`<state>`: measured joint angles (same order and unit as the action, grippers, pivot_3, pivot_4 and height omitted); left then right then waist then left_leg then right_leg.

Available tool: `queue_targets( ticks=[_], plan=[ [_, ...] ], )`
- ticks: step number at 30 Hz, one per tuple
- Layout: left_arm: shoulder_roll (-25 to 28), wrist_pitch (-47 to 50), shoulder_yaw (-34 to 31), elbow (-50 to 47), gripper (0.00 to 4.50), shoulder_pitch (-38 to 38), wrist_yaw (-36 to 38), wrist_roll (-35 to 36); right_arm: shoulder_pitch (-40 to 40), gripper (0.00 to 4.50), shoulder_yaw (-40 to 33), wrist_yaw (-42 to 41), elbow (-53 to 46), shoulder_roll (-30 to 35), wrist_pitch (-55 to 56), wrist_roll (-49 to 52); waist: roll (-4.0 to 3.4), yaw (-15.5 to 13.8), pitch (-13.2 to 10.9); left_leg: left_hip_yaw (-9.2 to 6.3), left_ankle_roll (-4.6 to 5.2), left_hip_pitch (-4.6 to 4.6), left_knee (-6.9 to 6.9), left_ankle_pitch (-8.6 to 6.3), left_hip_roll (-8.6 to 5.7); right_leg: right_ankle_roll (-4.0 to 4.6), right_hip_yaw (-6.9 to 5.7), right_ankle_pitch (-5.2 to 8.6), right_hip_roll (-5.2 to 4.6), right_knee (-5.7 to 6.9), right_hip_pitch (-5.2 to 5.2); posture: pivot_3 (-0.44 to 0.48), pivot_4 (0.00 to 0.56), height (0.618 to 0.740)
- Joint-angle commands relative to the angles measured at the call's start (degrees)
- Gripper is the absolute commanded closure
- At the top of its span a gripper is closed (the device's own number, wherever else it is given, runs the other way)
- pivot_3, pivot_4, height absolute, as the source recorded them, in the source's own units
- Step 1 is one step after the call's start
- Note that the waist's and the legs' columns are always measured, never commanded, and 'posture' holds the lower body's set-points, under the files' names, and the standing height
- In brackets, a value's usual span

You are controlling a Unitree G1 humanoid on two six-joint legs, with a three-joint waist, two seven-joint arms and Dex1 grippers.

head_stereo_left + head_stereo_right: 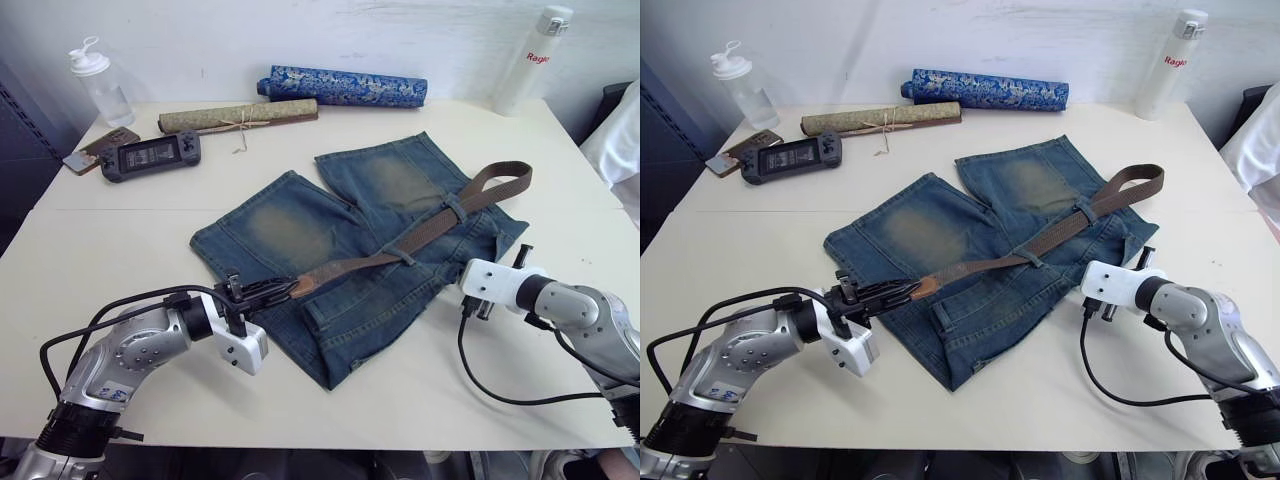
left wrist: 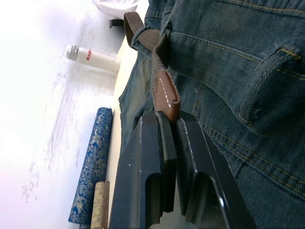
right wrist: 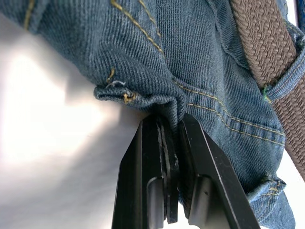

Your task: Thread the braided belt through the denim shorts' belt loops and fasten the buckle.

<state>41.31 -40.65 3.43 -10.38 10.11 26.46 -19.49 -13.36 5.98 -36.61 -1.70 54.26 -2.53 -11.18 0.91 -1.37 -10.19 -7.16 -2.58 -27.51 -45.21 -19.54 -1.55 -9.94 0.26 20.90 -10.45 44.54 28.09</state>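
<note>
White table (image 1: 130,413) against a pale wall carries the shorts (image 1: 370,250), which lie flat near the middle with the waistband toward the robot and the legs toward the wall. Across the waistband runs the belt (image 1: 420,235), its long axis diagonal from near-left to far-right. It passes under two loops (image 1: 455,208) that I can see, and at the far right it bends back in a fold; the buckle I cannot find. The tan tip (image 2: 166,94) is at the near-left end, and the left gripper (image 1: 262,294) has its fingers closed narrow on this tip, as the left wrist view shows. So the belt goes away from this gripper to the right and backward, and the left arm is clearly the nearer one for pulling. The right gripper (image 1: 1118,288) is at the right edge of the shorts, and its fingers pinch a fold of the denim hem there, apart from the belt. I judge that the next pull should follow the line of the belt, to the left and toward the robot, while the right one holds the cloth against it. Behind the shorts are a blue roll (image 1: 345,86) and an olive mat (image 1: 238,116).
</note>
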Motion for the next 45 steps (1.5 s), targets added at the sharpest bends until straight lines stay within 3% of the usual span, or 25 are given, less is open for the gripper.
queue_targets(
  ticks=[1,2,5,9,12,17,19,22,24,26,28,32,35,39,45],
  plan=[
    [-0.1,-0.2,0.2,-1.6,4.5,0.3,0.1,1.1,0.2,4.39,-2.2,-1.0,1.1,-0.3,-2.4,0.5,0.0,0.0,0.0,0.0,0.0,0.0,0.0,0.0,0.0,0.0,0.0,0.0,0.0,0.0,0.0,0.0,0.15,0.645],
    [-0.1,-0.2,0.2,-1.6,4.5,0.3,0.1,1.1,0.3,4.39,-2.5,-1.2,0.9,-0.4,-2.7,0.8,0.0,0.0,0.0,0.0,0.0,0.0,0.0,0.0,0.0,0.0,0.0,0.0,0.0,0.0,0.0,0.0,0.15,0.645],
    [-0.1,-0.7,0.2,-1.5,4.5,0.3,0.3,1.1,1.5,3.38,-3.8,-1.9,-0.6,0.2,-4.6,1.6,0.0,-0.1,0.0,0.0,0.0,0.0,0.0,0.0,0.0,0.0,0.0,0.0,0.0,0.0,0.0,0.0,0.15,0.645],
    [0.0,-1.1,0.2,-1.4,4.5,0.3,0.3,1.0,3.3,1.42,-7.6,-1.8,-4.2,-0.3,-7.5,3.2,0.0,-0.1,0.0,-0.01,0.0,-0.01,0.01,0.0,-0.02,0.0,0.0,0.0,-0.01,-0.02,0.0,0.0,0.15,0.645],
    [0.3,-1.2,-0.3,-1.7,4.5,0.2,0.2,0.8,3.1,0.07,-14.8,-4.3,-12.1,-2.9,-20.2,13.2,-0.01,-0.1,0.0,-0.02,0.0,-0.01,0.02,0.0,-0.01,0.0,0.0,0.0,0.0,-0.02,0.0,0.0,0.15,0.645],
    [0.2,-1.5,-0.9,-2.0,4.5,0.2,-0.3,0.2,-0.7,0.02,-26.5,-9.3,-25.0,-4.6,-53.7,38.6,-0.23,0.2,-0.1,-0.01,0.01,0.0,0.04,0.0,0.01,-0.02,0.04,-0.01,0.01,-0.02,0.01,0.0,0.15,0.645],
    [0.0,-1.3,-1.1,-2.3,4.5,0.1,-0.5,-0.1,-9.0,0.02,-34.4,-10.1,-25.5,-10.5,-78.1,51.3,-0.23,0.3,-0.1,-0.01,0.01,0.01,0.04,0.0,0.04,-0.01,0.03,-0.01,0.03,-0.02,0.01,0.0,0.15,0.645],
    [-0.3,-1.5,-1.3,-2.8,4.5,0.2,-0.9,-0.5,-12.8,0.02,-39.6,-4.6,-21.1,-17.5,-90.0,74.7,-0.21,0.2,-0.1,-0.01,0.01,0.04,0.07,0.0,0.11,0.05,0.02,-0.07,0.1,-0.05,0.0,0.0,0.15,0.645],
    [-0.3,-1.5,-1.4,-3.1,4.5,0.2,-1.0,-0.6,-12.6,0.02,-40.0,6.9,-17.0,-23.2,-90.0,87.6,-0.12,0.0,-0.1,-0.08,0.03,0.04,0.17,-0.01,0.19,0.14,-0.08,-0.01,0.17,-0.09,-0.01,0.0,0.15,0.645],
    [-0.3,-1.5,-1.6,-3.4,4.5,0.3,-1.2,-0.8,-5.1,0.02,-30.8,24.9,-16.3,-19.2,-77.8,110.2,-0.25,-0.2,-0.2,-0.08,0.04,-0.02,0.15,-0.01,0.19,0.16,-0.1,0.0,0.15,-0.08,0.03,0.0,0.15,0.645],
    [-0.3,-1.4,-1.7,-3.6,4.5,0.5,-1.3,-1.0,1.3,0.02,-23.1,36.2,-18.6,-19.0,-67.1,122.6,-0.3,-0.1,-0.2,-0.05,0.04,-0.72,-0.16,0.0,-0.02,0.15,-0.05,0.01,-0.1,0.19,0.61,0.0,0.15,0.645],
    [-0.2,-1.5,-1.5,-4.0,4.5,0.6,-1.1,-1.1,7.0,0.02,-15.1,50.9,-24.3,-32.3,-52.8,124.2,-0.22,1.5,-0.2,0.04,0.1,-0.79,-0.22,0.07,-0.11,-0.14,0.09,-0.15,-0.1,0.08,0.68,0.0,0.15,0.645],
    [-0.2,-1.5,-1.2,-4.2,4.5,0.8,-1.0,-1.1,6.3,0.02,-12.4,61.8,-26.0,-42.3,-44.9,124.2,-0.33,2.0,-0.2,-0.05,0.29,-0.61,-0.04,0.18,-0.11,-0.15,0.1,-0.15,-0.06,0.2,0.67,0.0,0.15,0.645],
    [-0.3,-1.6,-1.0,-4.3,4.5,1.1,-1.0,-1.2,3.3,0.02,-9.8,71.3,-25.4,-48.4,-40.3,124.2,-0.33,2.1,-0.2,-0.11,0.25,-0.69,-0.05,0.21,-0.12,-0.07,0.1,-0.11,-0.02,0.41,0.89,0.0,0.15,0.645],
    [-0.1,-1.7,-0.7,-4.1,4.5,1.0,-0.7,-1.2,1.5,0.02,-11.1,75.2,-25.3,-51.1,-37.7,124.2,-0.33,2.4,-0.2,-0.09,0.22,-0.76,-0.05,0.22,-0.13,0.0,0.13,-0.08,-0.02,0.55,1.04,0.0,0.15,0.645]
  ],
)
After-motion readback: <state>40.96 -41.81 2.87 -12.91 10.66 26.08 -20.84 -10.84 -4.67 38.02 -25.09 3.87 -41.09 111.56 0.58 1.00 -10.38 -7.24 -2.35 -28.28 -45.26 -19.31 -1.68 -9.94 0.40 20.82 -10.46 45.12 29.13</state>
